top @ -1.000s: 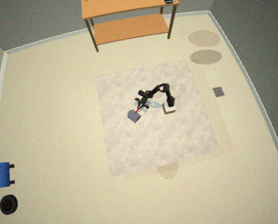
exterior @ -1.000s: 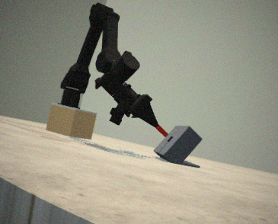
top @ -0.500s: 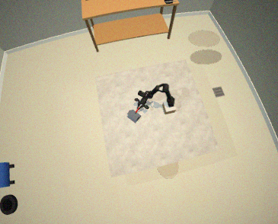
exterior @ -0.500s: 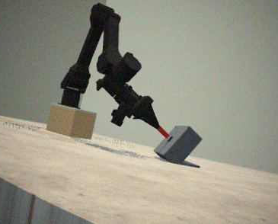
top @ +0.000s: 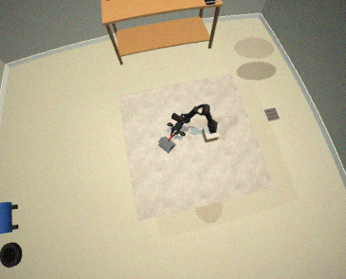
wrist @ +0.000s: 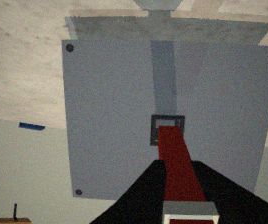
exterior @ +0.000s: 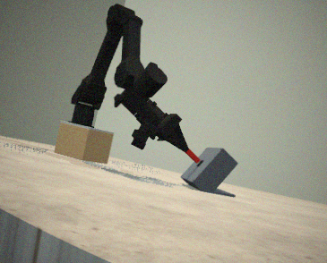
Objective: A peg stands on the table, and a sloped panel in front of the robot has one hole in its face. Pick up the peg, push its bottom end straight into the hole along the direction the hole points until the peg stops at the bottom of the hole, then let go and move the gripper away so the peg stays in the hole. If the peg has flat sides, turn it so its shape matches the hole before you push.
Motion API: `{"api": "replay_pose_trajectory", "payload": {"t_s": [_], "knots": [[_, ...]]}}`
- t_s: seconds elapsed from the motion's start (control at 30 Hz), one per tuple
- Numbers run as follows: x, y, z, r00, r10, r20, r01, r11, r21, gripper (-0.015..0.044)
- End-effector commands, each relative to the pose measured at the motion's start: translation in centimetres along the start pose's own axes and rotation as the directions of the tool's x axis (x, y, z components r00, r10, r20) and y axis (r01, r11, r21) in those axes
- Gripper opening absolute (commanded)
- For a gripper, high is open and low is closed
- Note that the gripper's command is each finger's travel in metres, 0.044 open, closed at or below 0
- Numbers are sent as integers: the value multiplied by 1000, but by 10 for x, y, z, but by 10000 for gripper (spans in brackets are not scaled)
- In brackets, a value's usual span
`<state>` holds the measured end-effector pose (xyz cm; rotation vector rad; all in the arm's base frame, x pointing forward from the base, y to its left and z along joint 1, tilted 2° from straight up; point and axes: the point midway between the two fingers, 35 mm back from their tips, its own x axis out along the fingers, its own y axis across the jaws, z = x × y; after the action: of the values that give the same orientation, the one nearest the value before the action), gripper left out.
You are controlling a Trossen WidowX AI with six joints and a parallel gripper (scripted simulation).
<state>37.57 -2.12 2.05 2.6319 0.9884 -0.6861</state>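
So in the top view there's an orange shelf [top: 162, 10] past the bench's [top: 150, 190] [exterior: 122, 210] [wrist: 25, 65] top edge, with some black thing [top: 209, 2] on it, too cut off to name. Two tan ovals [top: 254, 47] [top: 256, 70] sit beyond the top right corner, and a grate [top: 271, 114] off the right edge. Way out past the bottom left corner: a blue thing [top: 3, 218] and a black round thing [top: 18, 256] near it.

Peg [top: 171, 138] [exterior: 193, 156] [wrist: 177, 162]: matt, smooth, plastic-like. Sloped panel [top: 167, 144] [exterior: 214, 169] [wrist: 112, 105]: matt, smooth face. Arm [top: 206, 114] [exterior: 132, 42]: dull finish, resembling plastic. Mount block [top: 210, 137] [exterior: 83, 145]: matt sides. Shelved table [top: 162, 35]: wood-like boards, matt. Tabletop [top: 191, 176] [exterior: 135, 210] [wrist: 25, 65]: mottled, stone-like, matt.
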Motion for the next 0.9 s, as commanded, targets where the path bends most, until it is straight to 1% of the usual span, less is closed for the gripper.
{"api": "replay_pose_trajectory", "payload": {"t_s": [0.0, 0.87], "knots": [[3, 0, 0, 1000, 0, 1, 0, 1000, 1, 0], [21, 0, 0, 1000, 0, 0, 0, 1000, 1, 0]]}}
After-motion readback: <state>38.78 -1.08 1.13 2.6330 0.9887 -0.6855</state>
